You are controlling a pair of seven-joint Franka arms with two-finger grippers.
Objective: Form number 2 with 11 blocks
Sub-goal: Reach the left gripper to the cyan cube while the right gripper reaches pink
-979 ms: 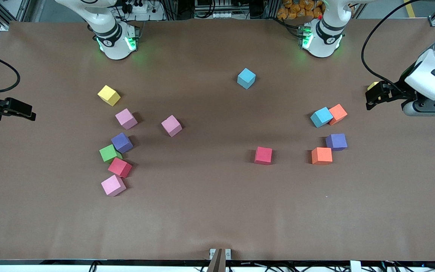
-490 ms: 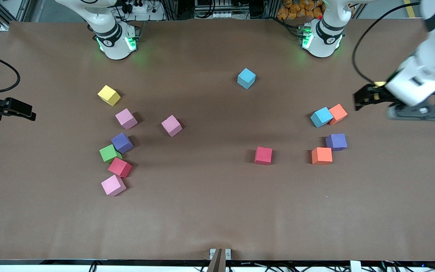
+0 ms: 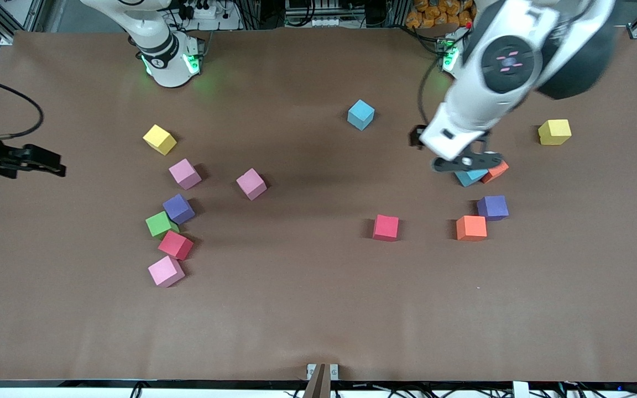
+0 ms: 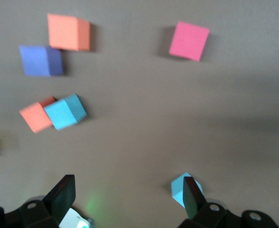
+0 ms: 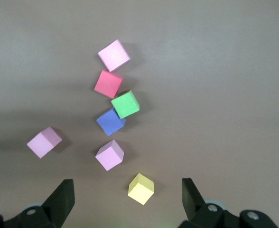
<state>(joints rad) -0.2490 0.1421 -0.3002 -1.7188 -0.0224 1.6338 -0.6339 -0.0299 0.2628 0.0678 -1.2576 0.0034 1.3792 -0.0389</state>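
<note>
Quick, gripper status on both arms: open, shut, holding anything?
Left gripper: open, empty, up over the table near the touching light blue and orange cubes.
Right gripper: open, empty, waiting at the right arm's end of the table.

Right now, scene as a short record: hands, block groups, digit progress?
left hand: open, empty, over the table between the lone light blue block and the blue-orange pair
right hand: open, empty, waiting at its end
right arm's end cluster: pink blocks, purple, green, crimson
left arm's end: orange block, purple block
number 2: not started
</note>
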